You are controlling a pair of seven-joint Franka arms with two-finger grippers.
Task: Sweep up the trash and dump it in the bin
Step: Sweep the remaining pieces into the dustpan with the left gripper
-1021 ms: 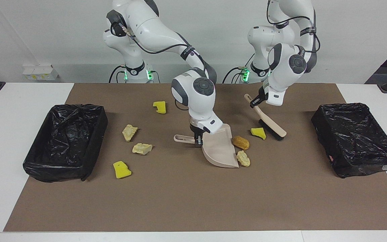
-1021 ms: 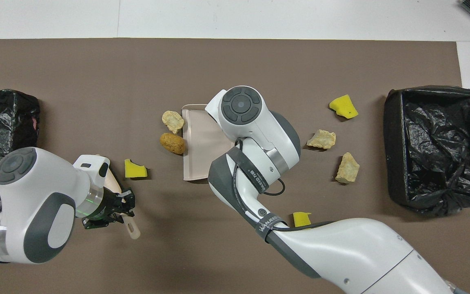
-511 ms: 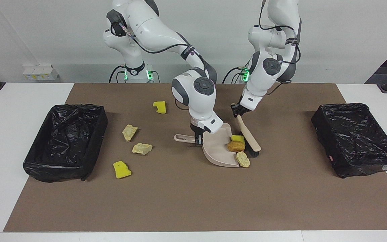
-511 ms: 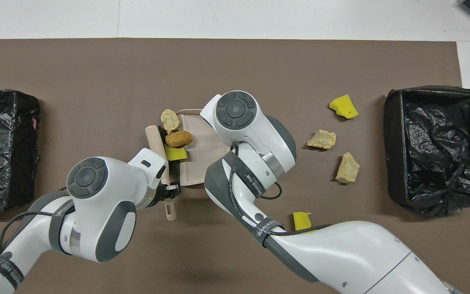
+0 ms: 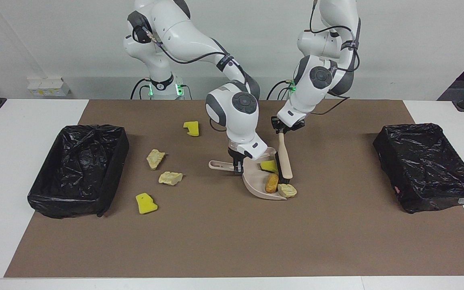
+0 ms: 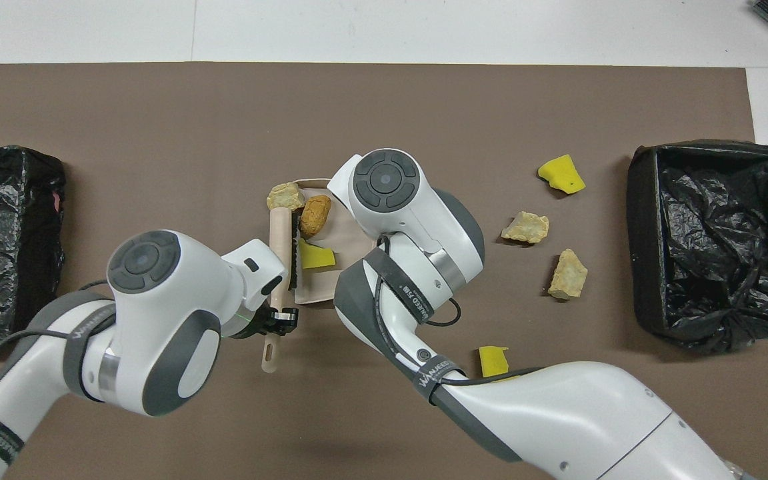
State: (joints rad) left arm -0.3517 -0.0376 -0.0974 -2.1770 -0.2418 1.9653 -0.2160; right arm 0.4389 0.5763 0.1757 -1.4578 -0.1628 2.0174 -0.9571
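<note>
2 lumps (image 5: pixel 272 182) in dustpan (image 5: pixel 256 187) (brush (image 5: pixel 284 159) alongside)

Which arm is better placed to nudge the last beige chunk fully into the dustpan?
Left. Its pincer holds the brush right beside the beige chunk at the dustpan lip. The right pincer is shut on the dustpan handle.
</note>
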